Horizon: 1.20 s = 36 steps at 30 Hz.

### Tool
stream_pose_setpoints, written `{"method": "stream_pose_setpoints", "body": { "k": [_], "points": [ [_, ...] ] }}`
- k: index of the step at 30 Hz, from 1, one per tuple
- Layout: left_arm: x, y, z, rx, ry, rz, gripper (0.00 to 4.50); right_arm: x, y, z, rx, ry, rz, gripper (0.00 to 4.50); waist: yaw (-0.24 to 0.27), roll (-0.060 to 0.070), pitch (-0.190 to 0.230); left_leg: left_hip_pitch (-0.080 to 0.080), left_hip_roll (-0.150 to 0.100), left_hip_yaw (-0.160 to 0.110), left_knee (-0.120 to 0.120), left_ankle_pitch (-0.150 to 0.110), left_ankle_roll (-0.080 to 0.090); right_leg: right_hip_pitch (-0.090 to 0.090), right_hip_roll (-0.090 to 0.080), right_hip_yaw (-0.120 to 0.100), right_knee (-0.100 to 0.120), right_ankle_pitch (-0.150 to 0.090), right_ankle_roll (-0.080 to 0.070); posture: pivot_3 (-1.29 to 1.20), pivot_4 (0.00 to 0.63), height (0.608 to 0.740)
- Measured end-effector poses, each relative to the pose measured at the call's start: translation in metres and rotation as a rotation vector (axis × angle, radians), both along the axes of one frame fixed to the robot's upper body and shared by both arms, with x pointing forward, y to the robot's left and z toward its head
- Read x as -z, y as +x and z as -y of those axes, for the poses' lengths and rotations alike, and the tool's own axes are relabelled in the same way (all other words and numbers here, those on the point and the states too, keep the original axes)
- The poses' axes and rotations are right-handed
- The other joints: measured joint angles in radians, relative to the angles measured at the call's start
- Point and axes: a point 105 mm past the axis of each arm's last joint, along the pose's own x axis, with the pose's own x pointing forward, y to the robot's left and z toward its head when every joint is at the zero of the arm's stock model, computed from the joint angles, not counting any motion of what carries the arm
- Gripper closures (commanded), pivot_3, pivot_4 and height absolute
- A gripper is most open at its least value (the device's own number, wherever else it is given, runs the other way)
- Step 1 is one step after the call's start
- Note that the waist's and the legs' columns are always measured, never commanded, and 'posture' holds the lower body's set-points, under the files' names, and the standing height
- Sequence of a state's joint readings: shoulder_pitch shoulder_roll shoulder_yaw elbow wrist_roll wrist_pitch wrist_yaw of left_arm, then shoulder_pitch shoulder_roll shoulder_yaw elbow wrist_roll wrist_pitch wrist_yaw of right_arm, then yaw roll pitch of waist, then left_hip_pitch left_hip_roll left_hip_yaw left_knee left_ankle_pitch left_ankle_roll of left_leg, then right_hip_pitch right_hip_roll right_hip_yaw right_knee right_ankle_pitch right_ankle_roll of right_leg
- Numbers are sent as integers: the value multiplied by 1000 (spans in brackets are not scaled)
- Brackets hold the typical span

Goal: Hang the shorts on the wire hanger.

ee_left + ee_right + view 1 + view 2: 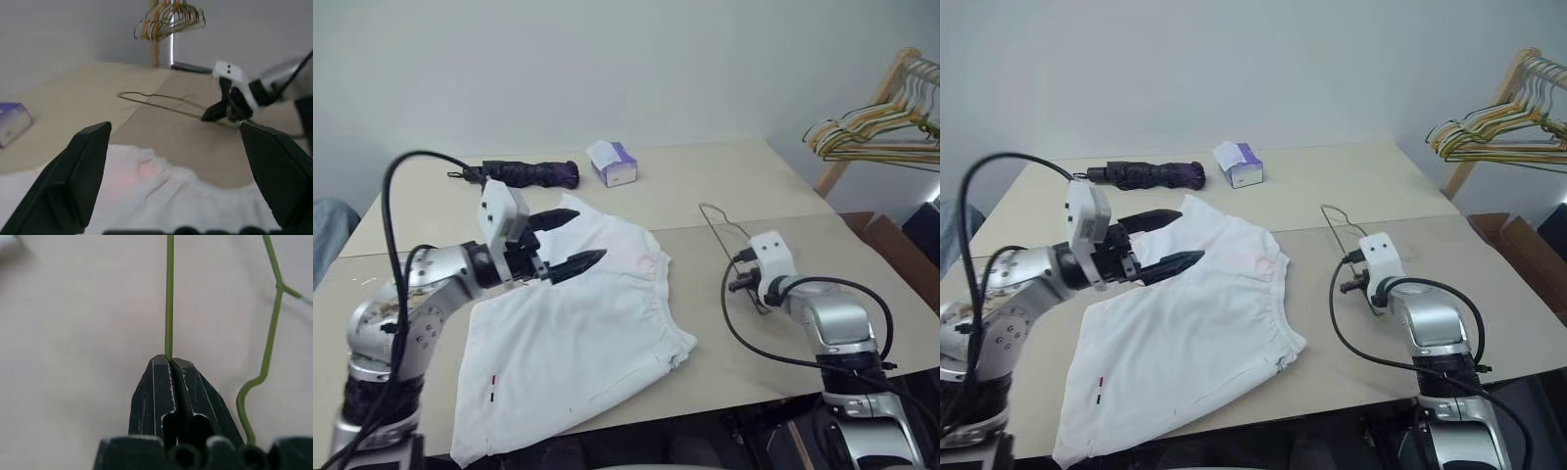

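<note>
- Shorts lie nearest, spread flat on the desk, hems toward the robot and waistband toward the right, with a faint pink patch beside the waistband.
- Left pincer hovers over the shorts' upper part, its jaws spread wide and holding nothing.
- Right pincer is clamped tight on one thin bar of the hanger, to the right of the shorts.
- Hanger's hook points toward the right; whether the wire is clear of the desk is hard to tell.
- Judged step: bring the hanger to the shorts. The wire is thin, so the grip should stay firm and the frame level, while the left pincer pinches the waistband at one edge to feed it over the bar.
</note>
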State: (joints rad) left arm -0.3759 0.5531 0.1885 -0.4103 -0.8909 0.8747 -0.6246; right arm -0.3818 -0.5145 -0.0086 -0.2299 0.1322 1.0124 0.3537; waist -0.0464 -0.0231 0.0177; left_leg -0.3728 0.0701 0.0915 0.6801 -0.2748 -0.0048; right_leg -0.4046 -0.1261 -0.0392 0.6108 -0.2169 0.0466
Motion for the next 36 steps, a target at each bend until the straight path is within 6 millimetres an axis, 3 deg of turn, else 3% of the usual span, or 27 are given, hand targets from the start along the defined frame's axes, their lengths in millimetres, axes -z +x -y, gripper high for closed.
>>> {"method": "stream_pose_setpoints", "body": {
  "k": [4, 8, 14, 18, 21, 33, 36],
  "points": [
    [2, 14, 12, -35, -259, -227, 0, -36, -10, -27, -150, -20, 207, 4468, 1, -1, 0, 1, -2, -4, 0, 0, 0, 2, 0, -1, 0, 0, 0, -37, 0, 740],
    [5, 28, 22, -85, -473, -395, 0, -49, -26, -63, -317, -26, 338, 4468, -1, -1, 0, 2, -3, -5, 0, 0, 0, 2, 0, -1, 0, 0, 0, -39, 0, 740],
    [-18, 40, 24, -120, -595, -401, 0, -62, -43, -105, -473, 19, 485, 4468, 1, -1, 0, 2, -4, -5, 0, 1, -1, 3, 0, -1, 0, 0, -1, -36, 0, 740],
    [-17, 45, 20, -149, -605, -407, 0, -65, -48, -116, -531, 1, 533, 4468, 3, -1, 0, 2, -4, -6, 0, 1, -1, 3, 0, -1, -1, 0, -1, -37, 0, 740],
    [-17, 46, 20, -163, -603, -402, 600, -64, -51, -121, -556, -8, 547, 4500, 4, -1, 0, 1, -4, -6, 0, 1, -1, 3, 0, -1, -1, 0, -1, -37, 0, 740],
    [-14, 51, 25, -205, -592, -394, 4473, -62, -54, -123, -593, -57, 579, 4500, 3, -2, 0, 1, -5, -6, 0, 1, -1, 3, 0, -1, -1, 0, -1, -34, 0, 740],
    [-12, 52, 27, -213, -574, -391, 4473, -58, -55, -124, -599, -62, 570, 4500, 3, -2, 0, 1, -5, -6, 0, 1, -1, 3, 0, -1, -1, 0, -1, -32, 0, 740]
  ]
}}
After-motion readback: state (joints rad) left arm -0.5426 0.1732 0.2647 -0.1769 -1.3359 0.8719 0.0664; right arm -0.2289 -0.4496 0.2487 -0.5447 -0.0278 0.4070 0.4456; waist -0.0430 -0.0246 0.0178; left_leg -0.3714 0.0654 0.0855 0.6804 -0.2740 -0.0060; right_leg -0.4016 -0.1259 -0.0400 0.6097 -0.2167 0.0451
